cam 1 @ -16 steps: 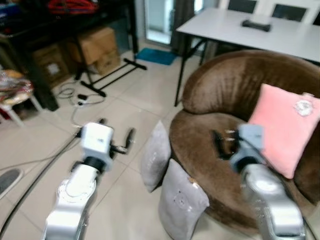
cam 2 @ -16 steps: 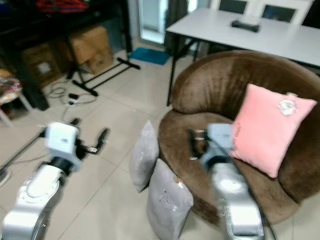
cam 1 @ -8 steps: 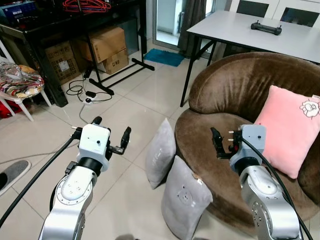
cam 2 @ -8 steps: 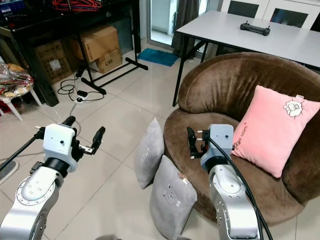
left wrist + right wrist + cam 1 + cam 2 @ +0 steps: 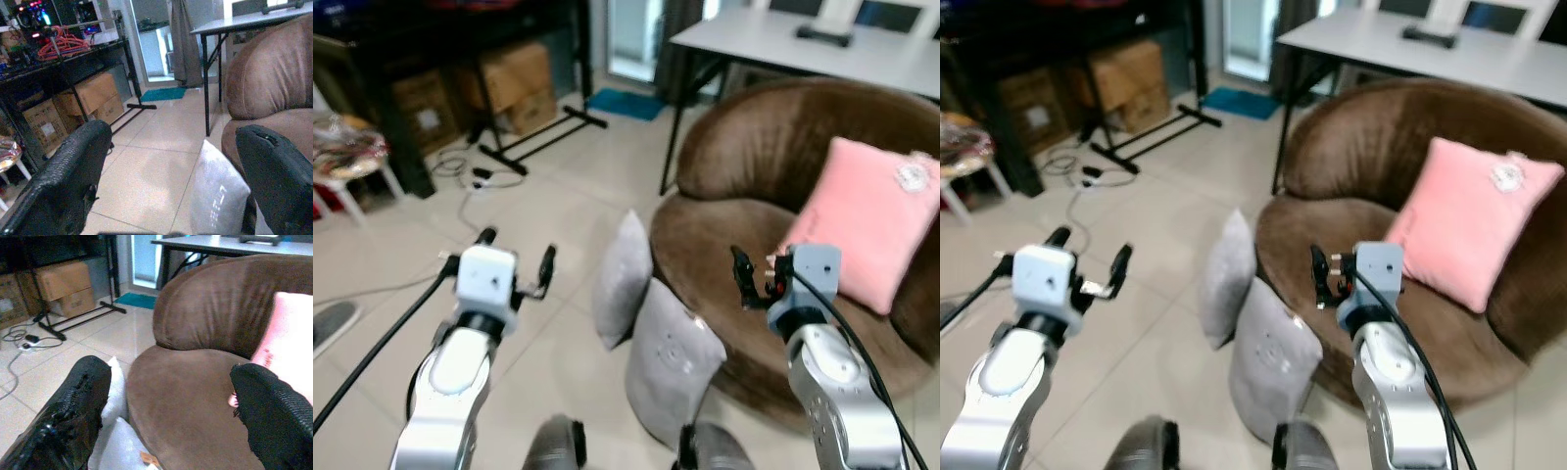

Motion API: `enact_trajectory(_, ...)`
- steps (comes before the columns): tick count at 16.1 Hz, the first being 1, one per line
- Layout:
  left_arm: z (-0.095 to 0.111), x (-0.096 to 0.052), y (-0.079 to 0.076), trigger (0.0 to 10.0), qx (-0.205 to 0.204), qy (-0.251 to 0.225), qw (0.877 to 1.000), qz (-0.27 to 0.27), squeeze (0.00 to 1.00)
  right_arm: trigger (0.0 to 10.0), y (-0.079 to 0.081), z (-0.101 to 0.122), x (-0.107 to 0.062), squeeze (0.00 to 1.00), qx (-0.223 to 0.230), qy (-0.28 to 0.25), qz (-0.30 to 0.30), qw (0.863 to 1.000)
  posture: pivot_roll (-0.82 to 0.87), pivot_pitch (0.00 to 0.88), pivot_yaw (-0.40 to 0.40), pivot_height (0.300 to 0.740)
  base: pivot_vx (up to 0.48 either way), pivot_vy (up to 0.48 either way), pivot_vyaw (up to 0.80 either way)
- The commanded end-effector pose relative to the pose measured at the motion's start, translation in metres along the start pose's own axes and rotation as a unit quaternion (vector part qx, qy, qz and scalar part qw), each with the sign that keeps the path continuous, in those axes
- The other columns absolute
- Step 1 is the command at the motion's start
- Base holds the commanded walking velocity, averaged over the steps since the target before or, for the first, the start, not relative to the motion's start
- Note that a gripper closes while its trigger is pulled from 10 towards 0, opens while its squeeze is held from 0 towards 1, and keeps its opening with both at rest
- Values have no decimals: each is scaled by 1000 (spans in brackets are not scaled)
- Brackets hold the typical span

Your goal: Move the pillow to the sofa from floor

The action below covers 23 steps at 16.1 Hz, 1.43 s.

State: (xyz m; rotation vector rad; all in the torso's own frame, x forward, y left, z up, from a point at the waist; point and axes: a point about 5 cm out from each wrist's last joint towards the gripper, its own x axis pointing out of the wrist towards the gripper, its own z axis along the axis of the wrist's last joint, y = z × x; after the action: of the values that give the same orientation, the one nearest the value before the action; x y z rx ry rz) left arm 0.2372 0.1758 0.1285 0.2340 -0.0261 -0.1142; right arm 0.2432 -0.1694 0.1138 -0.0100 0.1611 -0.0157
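Two grey pillows (image 5: 671, 367) (image 5: 622, 292) lean against sofa (image 5: 754, 176).

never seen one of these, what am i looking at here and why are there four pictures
This is a humanoid robot seen through its own cameras. Two pictures come from the eyes in its head, looking down past its silver arms; the other two come from a camera on each wrist, looking out between that hand's two black fingers.

Its left hand and right hand are both raised, open and holding nothing.

Ahead is a round brown sofa with a pink pillow on it. Two grey pillows stand on the tiled floor, leaning against the sofa's front: the nearer grey pillow and the farther grey pillow. Behind are a white table and cardboard boxes.
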Motion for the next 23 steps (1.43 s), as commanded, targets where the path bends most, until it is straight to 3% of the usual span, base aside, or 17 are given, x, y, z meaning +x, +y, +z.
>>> enact_trajectory(1,0,-2,1,10000,-4,-4,1000,6,0,10000,-2,3,3,0,-5,-6,0,1000,46,0,2,640,0,0,0)
enact_trajectory(8,-1,-4,-1,10000,-19,-11,1000,-1,0,10000,2,3,4,0,-16,-11,10,1000,49,0,-8,640,0,0,0)
enact_trajectory(13,-1,-4,-1,10000,-21,-10,1000,-2,0,10000,-1,0,5,0,-21,0,4,1000,51,0,-11,640,260,0,-595)
enact_trajectory(23,-2,-6,0,10000,-24,-8,1000,-3,0,10000,0,-2,4,0,-31,-4,12,999,63,0,-23,640,279,0,0)
